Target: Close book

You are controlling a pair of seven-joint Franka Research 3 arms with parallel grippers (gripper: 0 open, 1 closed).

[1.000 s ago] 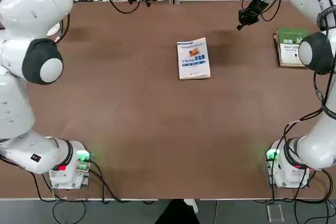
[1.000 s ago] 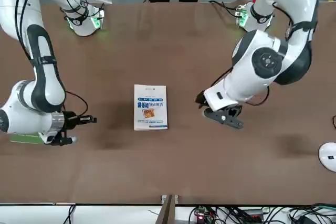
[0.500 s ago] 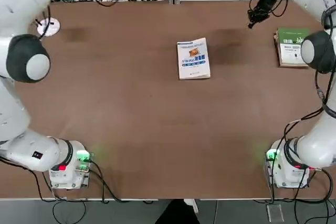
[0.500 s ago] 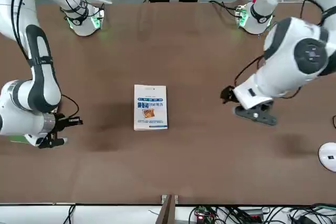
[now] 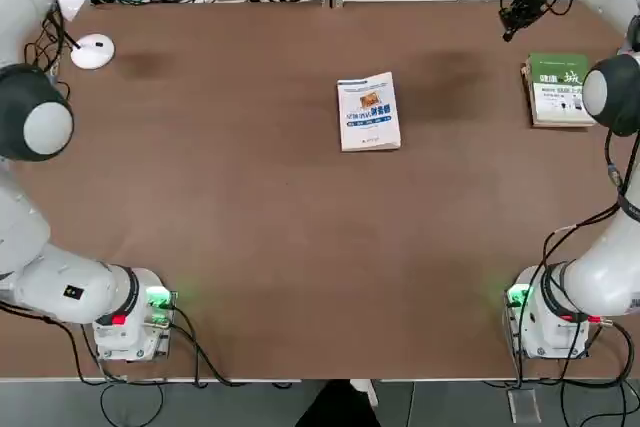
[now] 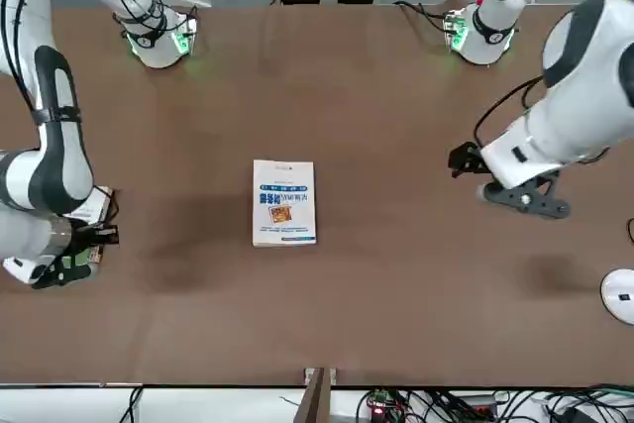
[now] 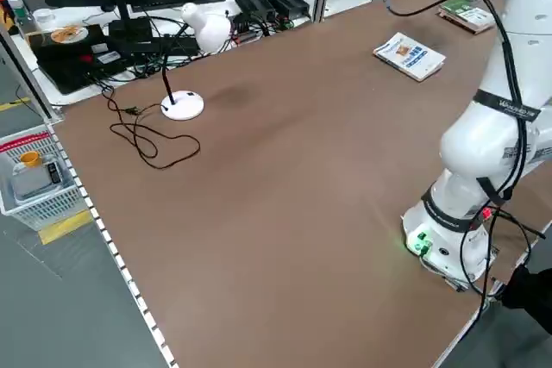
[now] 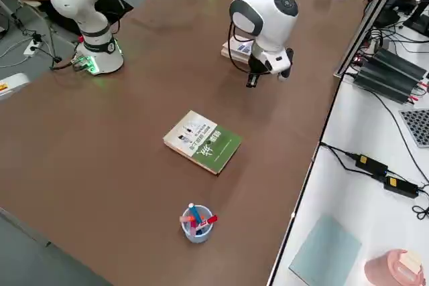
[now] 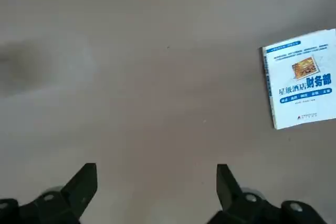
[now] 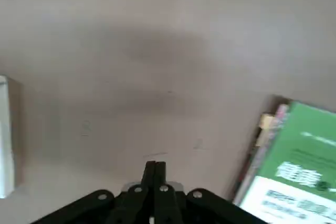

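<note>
The book (image 5: 369, 112) lies shut and flat in the middle of the table, its white cover with blue lettering and a small orange picture facing up; it also shows in the front view (image 6: 284, 202) and the left wrist view (image 9: 302, 85). My right gripper (image 5: 509, 29) hovers over the far right part of the table, fingers pressed together on nothing (image 10: 155, 169), well away from the book. My left gripper (image 6: 462, 159) hangs to the book's left side, apart from it, with its fingers (image 9: 88, 181) spread wide and nothing between them.
A thicker green-and-white book (image 5: 558, 87) lies near the table's right edge, close under my right gripper. A white desk lamp base (image 5: 92, 50) stands at the far left. A cup of pens (image 8: 196, 222) stands on the right side, seen only in the right side view. Cables run along the far edge.
My right gripper has drawn away from the book toward the far right corner. The left arm has swung out to the left. The book has not moved.
</note>
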